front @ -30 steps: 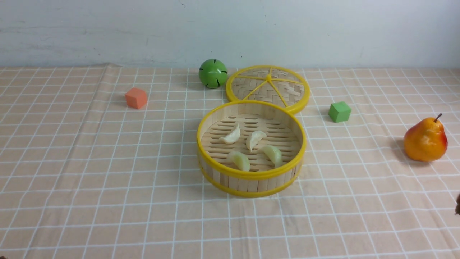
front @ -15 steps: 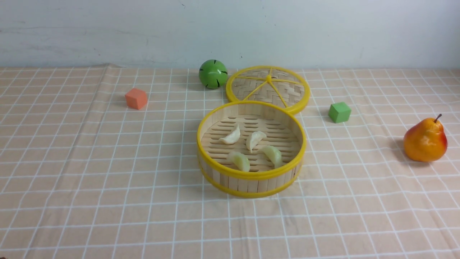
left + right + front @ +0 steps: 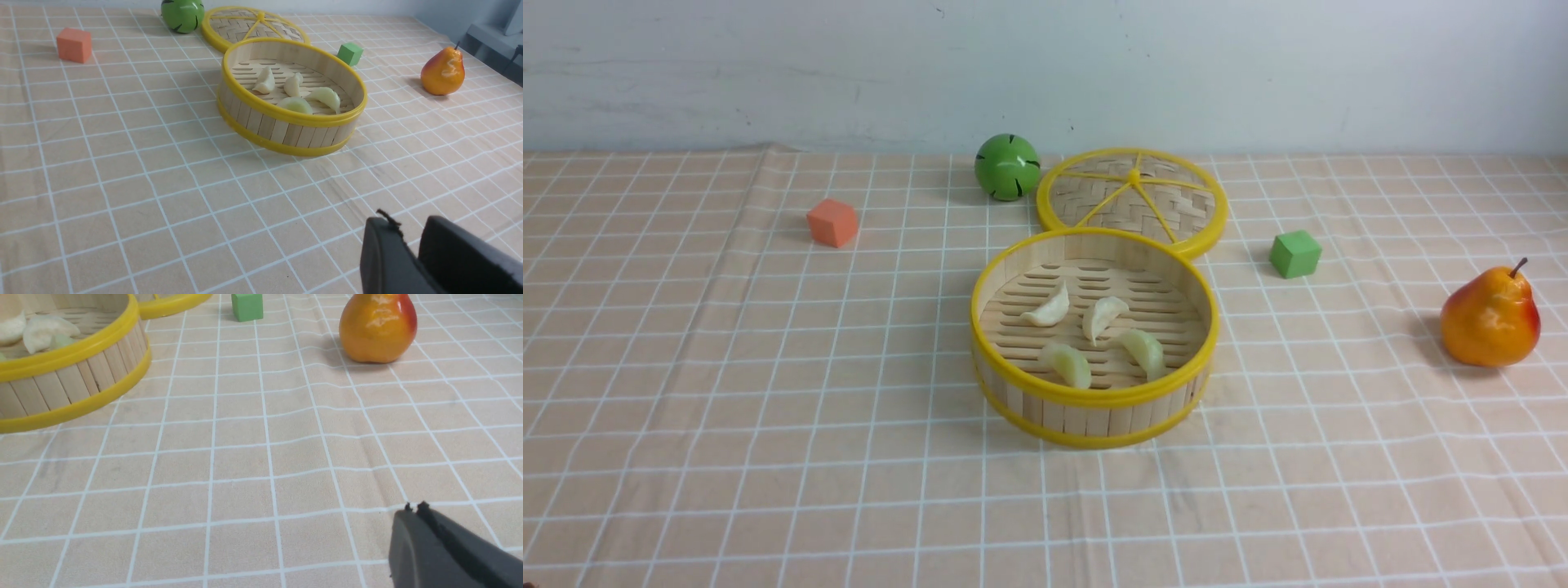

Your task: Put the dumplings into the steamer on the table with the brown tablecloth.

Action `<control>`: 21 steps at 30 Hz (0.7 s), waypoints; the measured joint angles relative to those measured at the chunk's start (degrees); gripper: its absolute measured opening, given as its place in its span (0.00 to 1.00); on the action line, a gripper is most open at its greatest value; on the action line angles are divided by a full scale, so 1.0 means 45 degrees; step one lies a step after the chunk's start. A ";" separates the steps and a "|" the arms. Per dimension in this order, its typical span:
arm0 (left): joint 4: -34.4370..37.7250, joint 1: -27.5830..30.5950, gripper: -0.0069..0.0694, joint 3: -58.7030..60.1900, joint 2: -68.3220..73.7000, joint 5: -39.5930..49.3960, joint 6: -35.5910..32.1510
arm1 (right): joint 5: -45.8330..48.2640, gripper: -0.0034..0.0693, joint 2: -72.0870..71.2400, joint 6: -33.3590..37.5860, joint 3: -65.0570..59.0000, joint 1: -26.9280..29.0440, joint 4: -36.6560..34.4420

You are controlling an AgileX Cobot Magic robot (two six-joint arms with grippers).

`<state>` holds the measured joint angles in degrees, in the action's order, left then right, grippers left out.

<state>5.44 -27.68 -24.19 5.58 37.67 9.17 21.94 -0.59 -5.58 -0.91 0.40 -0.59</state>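
Observation:
The steamer (image 3: 1094, 398), a round bamboo basket with yellow rims, stands mid-table on the brown tablecloth (image 3: 768, 367). Several pale dumplings (image 3: 1103, 317) lie on its slatted floor, and none lies outside it. Neither gripper shows in the front view. In the left wrist view my left gripper (image 3: 410, 226) hovers over bare cloth well short of the steamer (image 3: 286, 116), its fingers slightly parted and empty. My right gripper (image 3: 415, 508) is shut on nothing, over the cloth well in front of the pear (image 3: 378, 328).
The flat woven lid (image 3: 1131, 200) lies just behind the steamer, with a green ball (image 3: 1006, 167) beside it. An orange cube (image 3: 832, 222) sits at the back left, a green cube (image 3: 1294, 253) to the right and the pear (image 3: 1490, 317) far right.
A dark gripper tip at the right edge of the front view has gone out of sight. The steamer, dumplings and other objects have not moved.

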 joint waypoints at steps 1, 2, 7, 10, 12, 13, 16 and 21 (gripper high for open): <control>0.0000 0.0000 0.26 0.0000 0.0000 0.0000 0.0000 | 0.0026 0.02 0.0000 0.0000 0.0004 0.0000 -0.0054; 0.0000 0.0000 0.26 0.0000 0.0000 0.0000 0.0000 | 0.0025 0.02 0.0000 0.0000 0.0004 0.0000 -0.0072; 0.0000 0.0000 0.27 0.0000 0.0000 0.0000 0.0000 | 0.0038 0.02 0.0000 0.0000 0.0014 0.0000 -0.0083; 0.0000 0.0000 0.27 0.0000 0.0000 0.0000 0.0000 | 0.0048 0.02 0.0000 0.0000 0.0014 0.0000 -0.0083; 0.0000 0.0000 0.28 0.0000 0.0000 0.0000 0.0000 | 0.0048 0.03 0.0000 0.0000 0.0014 0.0000 -0.0083; 0.0000 0.0000 0.28 0.0000 0.0000 0.0000 0.0000 | 0.0048 0.03 0.0000 0.0000 0.0014 0.0000 -0.0083; 0.0000 0.0000 0.28 0.0000 0.0000 0.0000 0.0000 | 0.0048 0.03 0.0000 0.0000 0.0014 0.0000 -0.0083; 0.0000 0.0000 0.28 0.0000 0.0000 0.0000 0.0000 | 0.0048 0.03 0.0000 0.0000 0.0014 0.0000 -0.0083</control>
<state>5.44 -27.68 -24.19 5.58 37.67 9.17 22.16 -0.59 -5.58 -0.84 0.40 -0.96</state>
